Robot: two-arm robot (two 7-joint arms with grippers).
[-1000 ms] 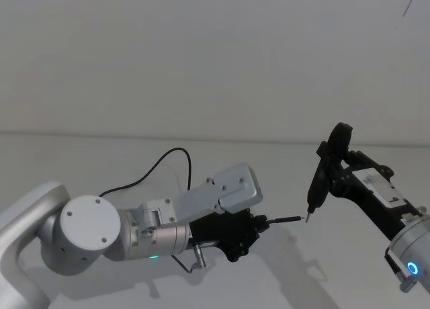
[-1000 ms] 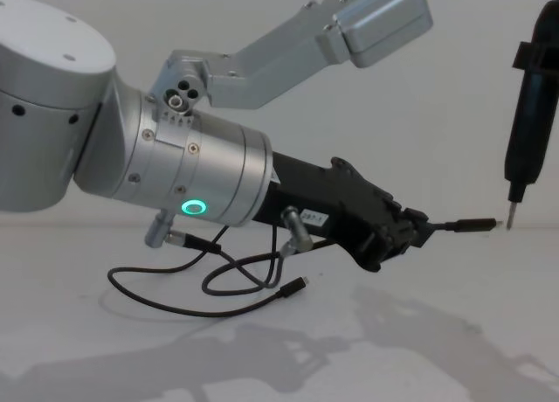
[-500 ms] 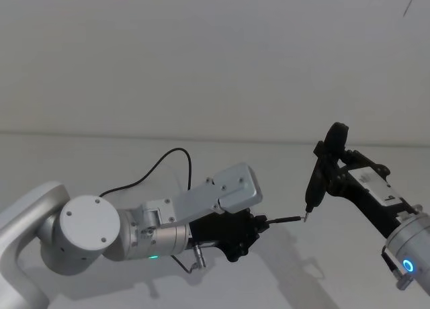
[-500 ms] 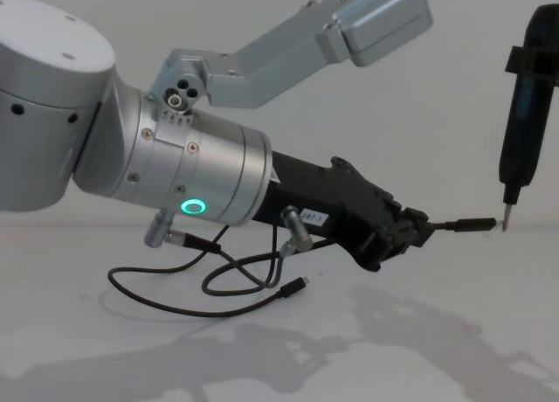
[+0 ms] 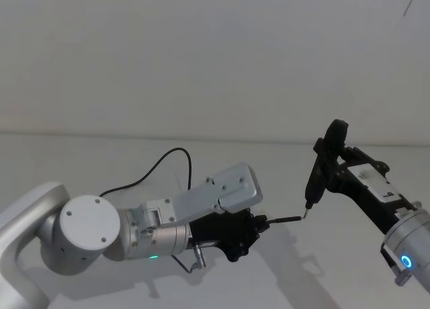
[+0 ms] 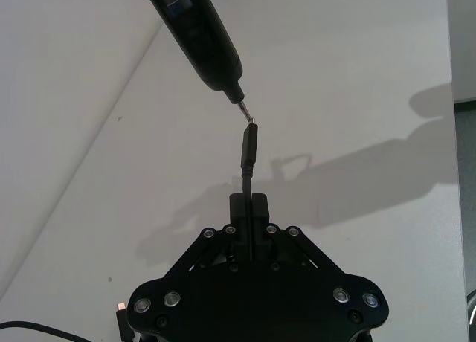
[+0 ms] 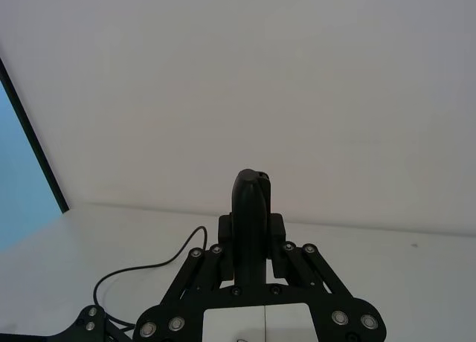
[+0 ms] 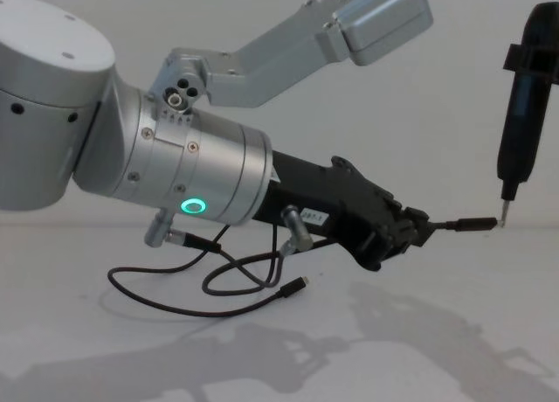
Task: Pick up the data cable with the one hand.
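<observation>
Chest view showed us the cable (image 8: 188,304) as a long, thin black cord, lying in loose loops on the white bench (image 8: 437,350) under the left arm, with one slim plug (image 8: 294,287) resting on the surface. Its other end rose into the left gripper (image 8: 417,228), whose black fingers (image 8: 397,232) were closed narrowly on it, so that the second plug (image 8: 472,225) stuck straight out past the fingertips, clear of the bench. In the left wrist view we saw that plug (image 6: 249,150) as a flat, slim black bar with a squared tip.

A small white label (image 8: 314,217) sat on the gripper's matte black plastic body; we could not read its writing. Behind it came a fat cylinder (image 8: 196,170) of brushed silver metal with a glowing green ring (image 8: 193,208).

The right gripper (image 7: 251,254) gripped a dark, rounded upright tool (image 8: 522,105). That tool tapered to a thin metal tip (image 8: 504,211), which hung just beside the end of the outstretched plug; we could not tell whether they touched. From the head view we saw the cable (image 5: 158,166) curve back across the smooth, bare bench behind the left arm.
</observation>
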